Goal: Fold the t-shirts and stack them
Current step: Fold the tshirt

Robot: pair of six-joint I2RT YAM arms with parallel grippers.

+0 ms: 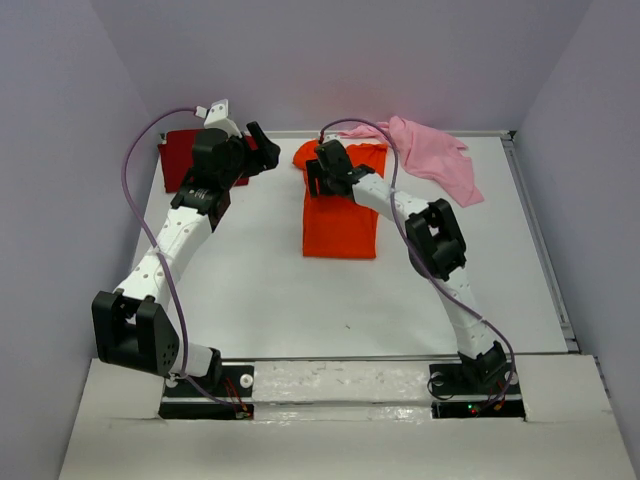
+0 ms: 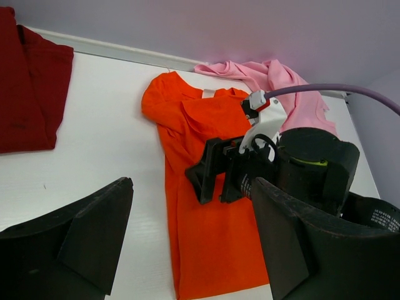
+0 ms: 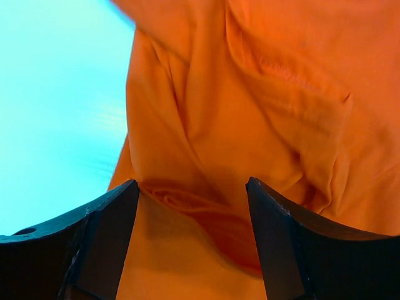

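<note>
Directly beneath the right tool [image 1: 316,183], jaws wide and empty: orange t-shirt [image 1: 340,225].

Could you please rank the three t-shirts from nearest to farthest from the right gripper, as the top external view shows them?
1. The orange t-shirt, directly under the right gripper.
2. The pink t-shirt, behind and to its right.
3. The dark red t-shirt, far left, apart from the others.

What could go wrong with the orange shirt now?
The right tool, open, sits over a bunched wrinkle in the orange t-shirt; closing there might pinch several layers and make a crooked fold. The pink t-shirt seems to touch the orange one's far corner, so a pull could drag it along.
</note>
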